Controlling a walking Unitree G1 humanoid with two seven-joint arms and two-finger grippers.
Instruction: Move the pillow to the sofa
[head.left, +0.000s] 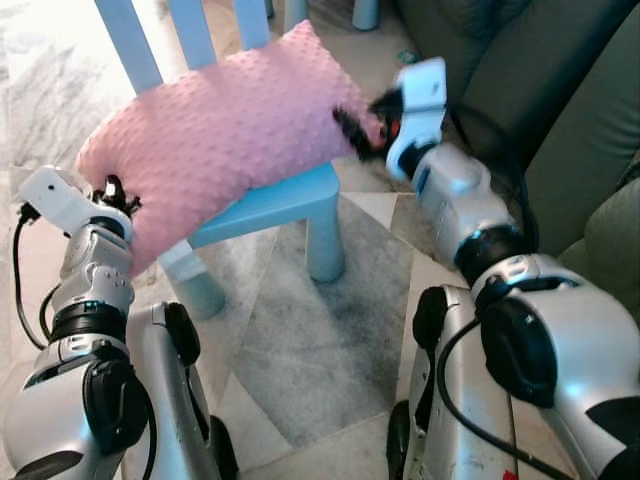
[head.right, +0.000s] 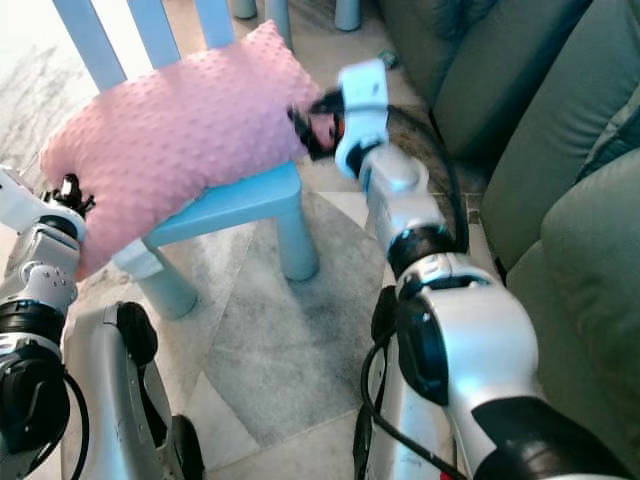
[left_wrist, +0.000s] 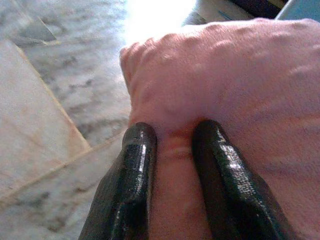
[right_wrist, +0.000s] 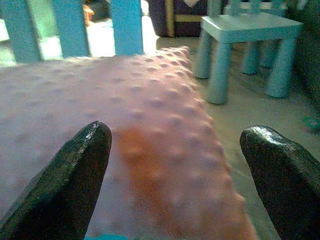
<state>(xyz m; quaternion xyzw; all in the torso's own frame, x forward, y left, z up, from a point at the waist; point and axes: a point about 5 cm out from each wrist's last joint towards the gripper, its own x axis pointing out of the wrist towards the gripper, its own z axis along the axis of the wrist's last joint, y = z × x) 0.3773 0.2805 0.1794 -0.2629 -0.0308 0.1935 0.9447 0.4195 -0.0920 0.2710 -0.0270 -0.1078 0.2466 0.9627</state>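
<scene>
Left gripper (left_wrist: 172, 150) pinching pillow (head.left: 215, 135) corner, right gripper (right_wrist: 175, 165) spread wide at its edge, chair (head.left: 285, 200) beneath

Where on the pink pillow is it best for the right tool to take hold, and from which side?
Probably the pillow's right end edge, approached from the sofa side. That end overhangs the blue chair's seat, unsupported, and the open right tool already faces it. The left tool pinches the opposite corner, so both ends would be held.

Blue chair (head.left: 290, 200) w/ tall slats sits behind the pillow (head.left: 210, 140). Bare floor (head.left: 300, 350) btwn chair & sofa (head.left: 560, 120) is open.
</scene>
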